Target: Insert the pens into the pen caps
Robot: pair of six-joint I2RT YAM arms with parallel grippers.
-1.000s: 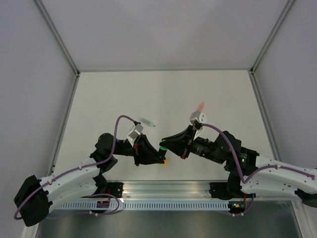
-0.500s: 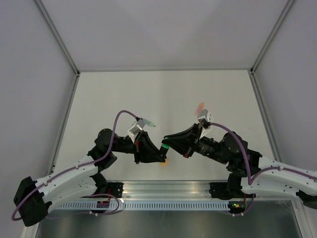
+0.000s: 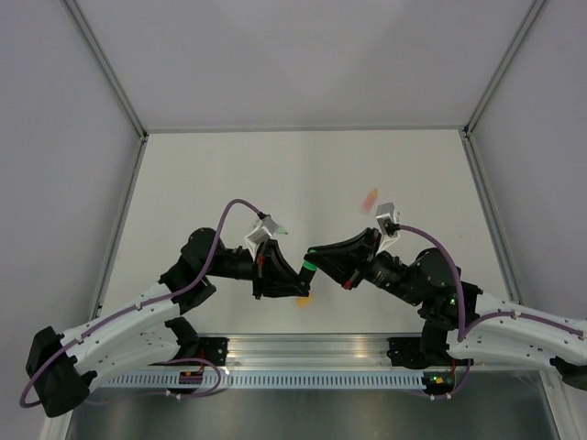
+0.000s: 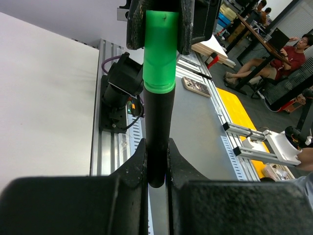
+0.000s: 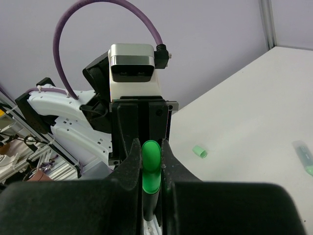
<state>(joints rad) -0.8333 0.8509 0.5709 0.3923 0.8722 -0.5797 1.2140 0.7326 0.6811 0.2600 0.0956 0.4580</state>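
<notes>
The black marker is clamped in my left gripper. The bright green cap sits on its far end, and my right gripper is shut on that cap. In the top view the two grippers meet tip to tip, left gripper and right gripper, with the green cap between them above the table. The orange cap lies under the left gripper. The pale green marker and the orange-pink marker lie on the table. The pale green cap lies on the table.
The white table is walled at the back and both sides. The aluminium rail with the arm bases runs along the near edge. The pale green marker also shows at the right edge of the right wrist view.
Both grippers have stayed shut and shifted slightly right and away with marker and cap. The right wrist has swung right, the left wrist has moved right. The markers on the table have not moved.
</notes>
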